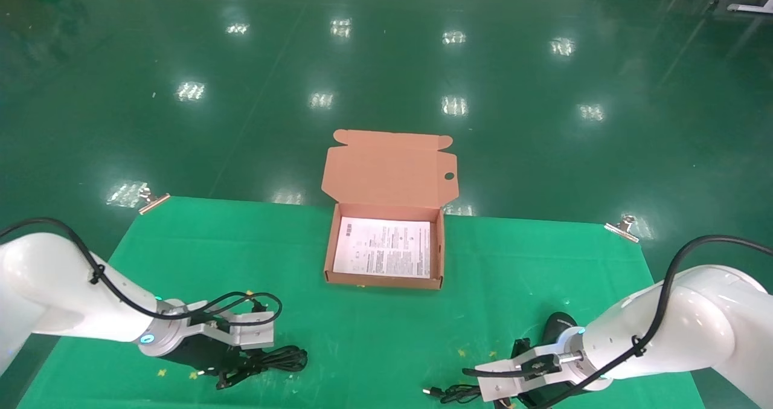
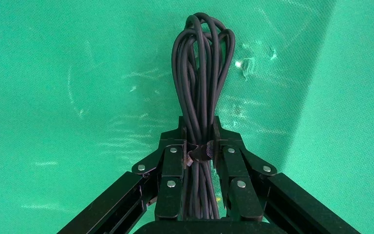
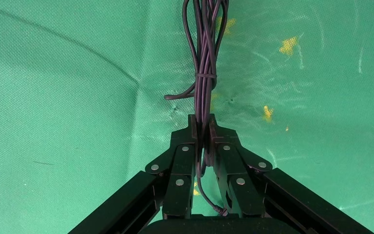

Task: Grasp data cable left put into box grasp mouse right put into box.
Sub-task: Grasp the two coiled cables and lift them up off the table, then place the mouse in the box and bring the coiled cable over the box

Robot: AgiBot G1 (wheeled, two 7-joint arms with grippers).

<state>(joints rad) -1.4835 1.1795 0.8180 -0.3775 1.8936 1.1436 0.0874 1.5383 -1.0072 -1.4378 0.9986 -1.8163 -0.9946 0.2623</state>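
Box's [image 1: 386,234] printed sheet [image 1: 383,247] illegible

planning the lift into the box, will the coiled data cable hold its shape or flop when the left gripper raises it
The data cable will probably stay bundled: a tie wraps the strands right where the left gripper pinches them. The long free loops beyond the fingers look soft, so they will likely droop and swing. It seems thin and light, unlikely to strain the grip, though loops could snag the box wall.

Data cable [image 2: 202,73] black, pinched between black fingers [image 2: 169,183]. Surface [image 1: 513,276] bright green cloth, yellow flecks. Box [image 1: 389,170] orange-brown, white sheet [image 1: 383,247] with black print inside. Mouse [image 1: 558,325] black. Arms white.
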